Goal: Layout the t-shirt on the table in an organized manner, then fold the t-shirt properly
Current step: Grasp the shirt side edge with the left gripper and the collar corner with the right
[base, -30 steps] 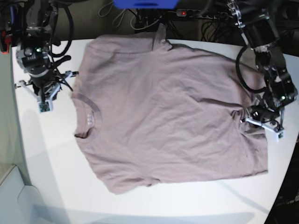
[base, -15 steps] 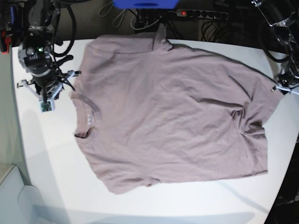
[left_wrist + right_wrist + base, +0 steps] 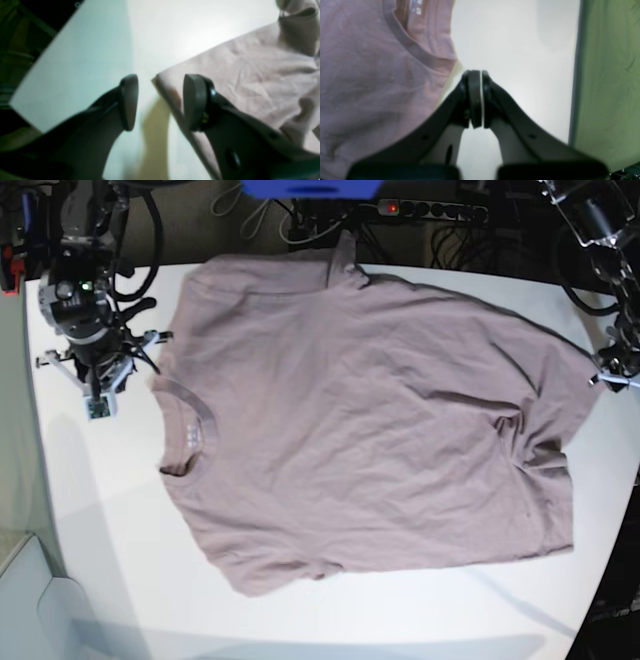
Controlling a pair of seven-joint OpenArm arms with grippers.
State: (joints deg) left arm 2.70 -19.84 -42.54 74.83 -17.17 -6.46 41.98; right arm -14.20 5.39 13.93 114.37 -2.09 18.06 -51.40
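The mauve t-shirt (image 3: 370, 420) lies spread on the white table (image 3: 110, 510), collar (image 3: 185, 415) pointing left, with a bunched wrinkle (image 3: 535, 445) near its right hem. My left gripper (image 3: 612, 370) hangs at the shirt's far right edge. In the left wrist view it (image 3: 161, 102) is open, above a corner of the shirt (image 3: 250, 82), gripping nothing. My right gripper (image 3: 100, 380) sits over bare table just left of the collar. The right wrist view shows it (image 3: 475, 100) shut and empty, with the collar (image 3: 420, 50) beside it.
A power strip (image 3: 430, 210), cables and a blue object (image 3: 310, 188) sit behind the table's far edge. Green surface (image 3: 607, 75) lies past the table edge beside my right gripper. A pale object (image 3: 30, 600) stands at the lower left corner.
My left gripper left its place above the bunched fabric at the shirt's right hem, opened wider, and moved right to the table's edge. The right arm barely moved.
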